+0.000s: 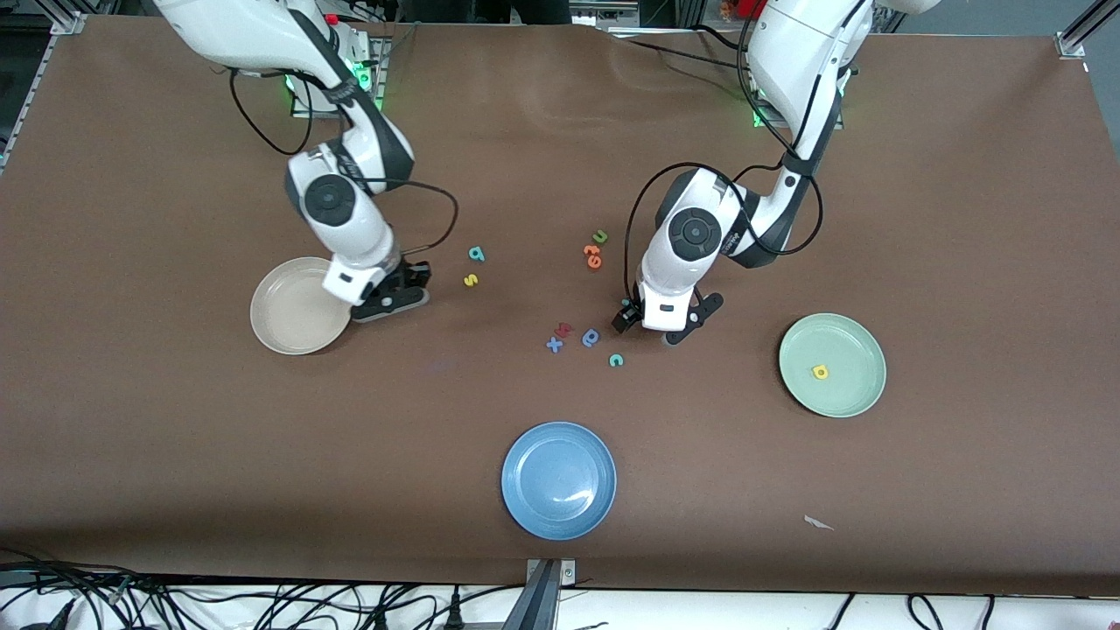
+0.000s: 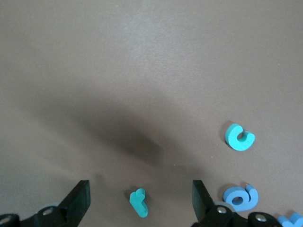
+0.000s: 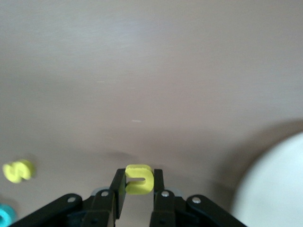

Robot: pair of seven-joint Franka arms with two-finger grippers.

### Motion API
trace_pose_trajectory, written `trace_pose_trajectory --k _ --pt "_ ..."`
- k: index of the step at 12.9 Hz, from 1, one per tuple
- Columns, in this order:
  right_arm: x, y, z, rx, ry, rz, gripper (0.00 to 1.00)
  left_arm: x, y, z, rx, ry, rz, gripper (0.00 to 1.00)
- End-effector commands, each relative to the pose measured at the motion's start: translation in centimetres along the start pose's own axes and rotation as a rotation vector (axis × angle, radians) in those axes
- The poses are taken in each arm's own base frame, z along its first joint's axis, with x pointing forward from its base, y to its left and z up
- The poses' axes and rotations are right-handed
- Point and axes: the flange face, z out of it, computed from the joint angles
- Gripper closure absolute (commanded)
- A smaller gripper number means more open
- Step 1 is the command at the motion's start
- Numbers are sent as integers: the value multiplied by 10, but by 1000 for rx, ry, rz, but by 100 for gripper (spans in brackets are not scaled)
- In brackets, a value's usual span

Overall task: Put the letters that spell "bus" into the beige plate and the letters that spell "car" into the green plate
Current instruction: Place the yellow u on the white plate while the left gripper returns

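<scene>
Blue plate (image 1: 558, 479) unused | right hand (image 3: 139, 189) beside beige plate (image 1: 293, 306), pinching yellow "u" (image 3: 139, 179), probably thinly: could slip | left hand (image 2: 141, 201) wide, straddling teal "r" (image 2: 138, 202) on desk; may skid | "a" (image 1: 819, 372) in green plate (image 1: 844, 385)

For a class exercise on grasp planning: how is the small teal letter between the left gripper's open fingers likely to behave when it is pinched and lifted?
The teal "r" lies flat on the table and looks like thick foam, so it is probably very light and slightly squashy. Being thin and narrow, it may twist or slip as the left gripper closes. It has flat faces, so rolling seems unlikely.
</scene>
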Motion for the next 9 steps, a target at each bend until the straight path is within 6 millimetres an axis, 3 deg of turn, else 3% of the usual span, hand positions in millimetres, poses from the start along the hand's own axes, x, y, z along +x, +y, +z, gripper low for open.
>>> trace_pose_trajectory --k 1,4,5,6,7,9 --pt "-8 60 -31 -30 -26 -65 91 -15 -3 9 -24 1 -74 11" --pt "-17 117 -33 -29 -44 -131 87 -23 -2 15 -16 1 -120 17" --pt "-21 124 -29 -25 -54 -125 70 -23 -3 17 -13 1 -123 19" --pt "-23 125 -26 -21 -61 -115 40 -23 -4 19 -10 1 -130 22" --pt "-23 125 -25 -21 -62 -110 20 -24 -4 23 -5 0 -141 26" --pt "-23 125 -26 -21 -61 -107 9 -28 -4 26 -4 1 -157 31"
